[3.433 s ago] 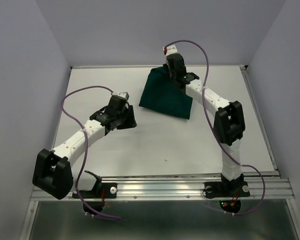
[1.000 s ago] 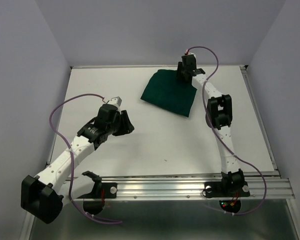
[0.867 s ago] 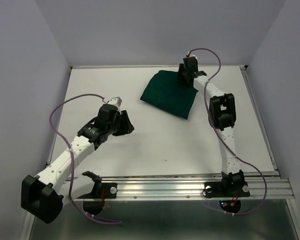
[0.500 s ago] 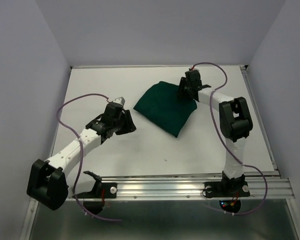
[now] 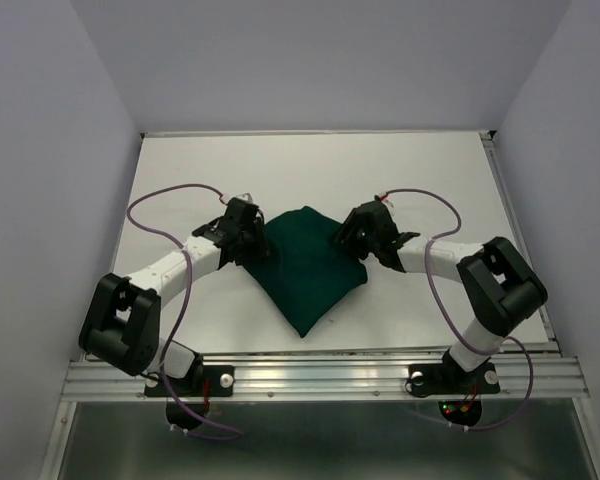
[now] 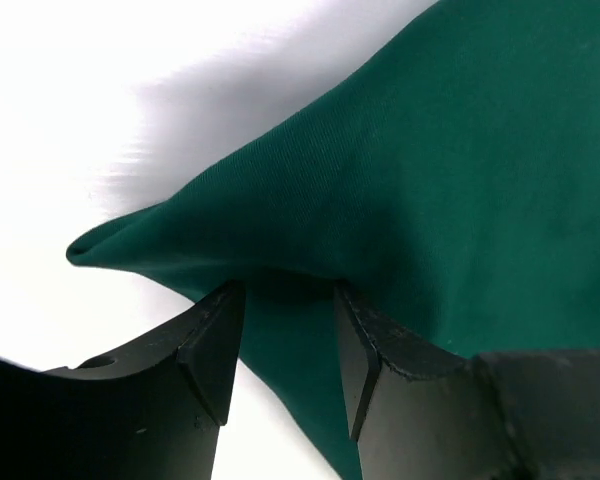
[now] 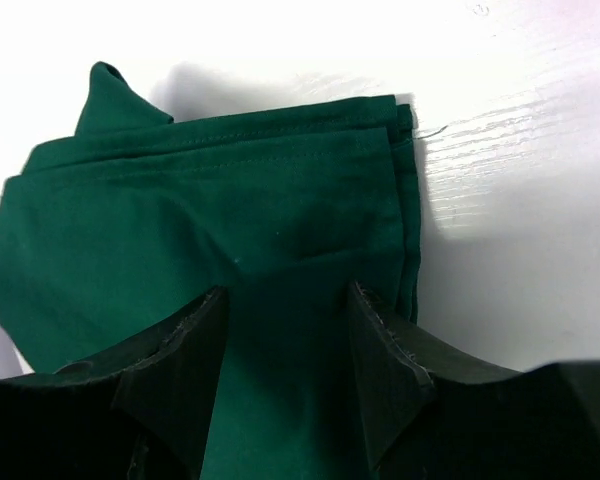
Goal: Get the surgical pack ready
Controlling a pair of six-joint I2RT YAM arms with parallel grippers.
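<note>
The drape (image 5: 305, 275) is found folded into a thick diamond, a little toward 6 o'clock from the middle of the table (image 5: 400, 170). Its near corner is pointed at 6 o'clock, toward the arm bases. No other part of the pack is seen.

The left gripper (image 5: 252, 238) is set low at the drape's 10 o'clock corner. In the left wrist view its jaws are seen about half open, with a raised fold of the cloth in the gap between them. Whether this fold is really pinched cannot be told.

The right gripper (image 5: 352, 232) is placed at the 2 o'clock edge. Its jaws are also parted about halfway, and the stacked layers are seen in the gap, with the stitched hems just beyond the tips. A true hold cannot be told here either.

The step in hand is judged to be the laying out of the drape: both sides are approached so that it can be opened. For the next move, only the top layer should be taken at each side. Then the cloth should be drawn apart toward 9 and 3 o'clock, kept low so that nothing is dragged or bunched.
</note>
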